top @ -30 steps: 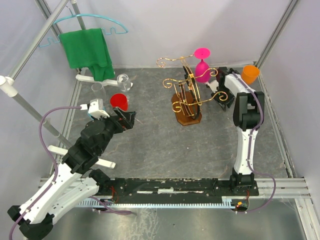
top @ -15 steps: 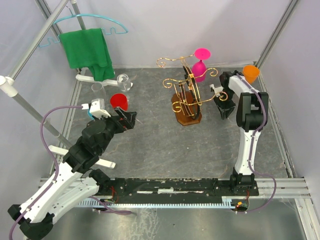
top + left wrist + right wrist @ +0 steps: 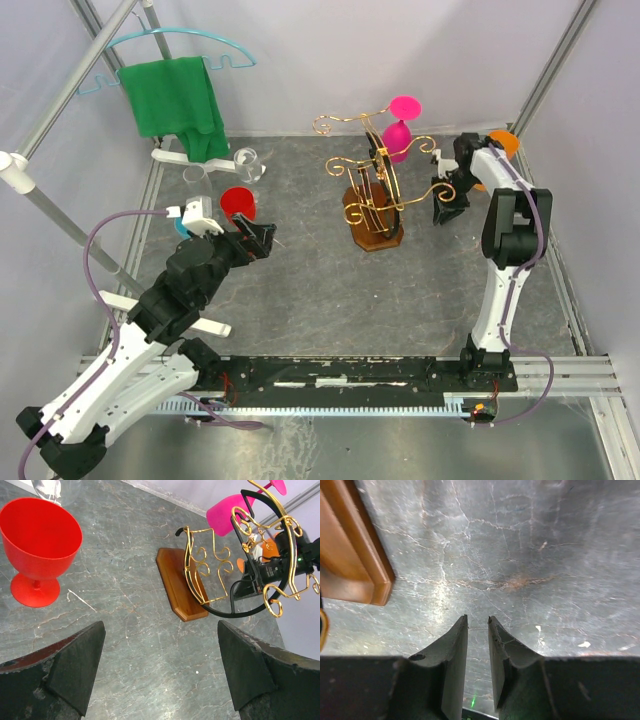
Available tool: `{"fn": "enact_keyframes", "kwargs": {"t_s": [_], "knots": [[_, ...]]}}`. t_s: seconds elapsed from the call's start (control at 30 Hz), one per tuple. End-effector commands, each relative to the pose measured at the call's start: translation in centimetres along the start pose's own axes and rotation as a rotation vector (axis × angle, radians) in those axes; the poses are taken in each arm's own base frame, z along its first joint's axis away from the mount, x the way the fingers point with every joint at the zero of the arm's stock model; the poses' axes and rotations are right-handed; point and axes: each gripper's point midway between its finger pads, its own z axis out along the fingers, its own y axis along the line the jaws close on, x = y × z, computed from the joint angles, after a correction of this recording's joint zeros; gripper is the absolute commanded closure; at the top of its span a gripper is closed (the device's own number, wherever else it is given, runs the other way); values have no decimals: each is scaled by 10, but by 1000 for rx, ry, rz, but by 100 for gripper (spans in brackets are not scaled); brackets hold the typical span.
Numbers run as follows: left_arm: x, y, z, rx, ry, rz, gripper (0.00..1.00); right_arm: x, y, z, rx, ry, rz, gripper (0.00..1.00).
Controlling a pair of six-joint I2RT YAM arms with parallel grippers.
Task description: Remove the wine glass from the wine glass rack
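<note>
The wine glass rack [image 3: 372,195], gold wire scrolls on a wooden base with cut corners, stands at the table's centre. It also shows in the left wrist view [image 3: 210,575]. A pink wine glass [image 3: 400,135] hangs upside down from its back right arm, seen too in the left wrist view [image 3: 225,515]. My right gripper [image 3: 445,200] points down just right of the rack, below the glass. Its jaws [image 3: 478,620] are nearly shut with a narrow empty gap, over bare table beside the rack's base [image 3: 350,555]. My left gripper [image 3: 262,240] is wide open and empty [image 3: 160,670], left of the rack.
A red goblet [image 3: 238,203] stands by my left gripper. Two clear glasses [image 3: 250,163] stand behind it. An orange glass [image 3: 503,143] at the back right is partly hidden by my right arm. A green towel [image 3: 175,105] hangs on a turquoise hanger at the back left.
My right arm has swung right and back, now covering part of the orange glass; its gripper stays beside the rack's right scroll. The left arm has not moved.
</note>
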Motion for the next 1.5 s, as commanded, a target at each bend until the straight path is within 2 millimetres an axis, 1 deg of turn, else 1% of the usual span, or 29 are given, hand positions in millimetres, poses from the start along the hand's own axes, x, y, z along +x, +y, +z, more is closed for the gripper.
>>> {"fn": "enact_keyframes", "kwargs": {"t_s": [0.0,0.17,0.27,0.33,0.43,0.47,0.57,0.63,0.73,0.77,0.87,0.97,1.1,1.2,1.33,1.47], "knots": [[-12,-14,-3,40,-21,-50,1,-50,7,-70,73,-262,-15,69],[-11,-15,-2,41,-17,-53,1,-69,-5,-114,211,-391,15,69],[-10,-15,-2,40,-14,-53,1,-80,-4,-141,239,-477,56,70],[-9,-15,-2,41,-11,-59,1,-89,3,-159,219,-547,89,71],[-9,-19,-3,60,-2,-78,1,-105,27,-183,77,-661,119,72],[-9,-21,-3,69,0,-82,1,-110,32,-191,45,-694,132,71],[-13,-23,-5,72,-5,-84,1,-121,45,-220,-11,-799,157,72],[-16,-22,-7,68,-13,-82,1,-126,50,-240,-23,-859,165,72],[-12,-25,-7,85,4,-77,1,-138,60,-265,-70,-950,175,69],[-9,-27,-6,100,17,-74,1,-142,66,-270,-107,-968,177,68],[7,-40,-4,180,70,-86,1,-159,92,-278,-288,-988,160,67],[15,-44,-5,215,94,-113,1,-173,100,-282,-361,-1013,169,67],[12,-37,-9,203,61,-136,1,-187,111,-283,-461,-1016,178,66],[9,-33,-10,180,49,-137,1,-194,111,-272,-464,-990,188,66],[15,-35,-8,177,82,-134,1,-198,110,-259,-461,-965,197,63],[22,-34,-5,170,107,-145,1,-202,111,-251,-479,-948,200,62]]}}
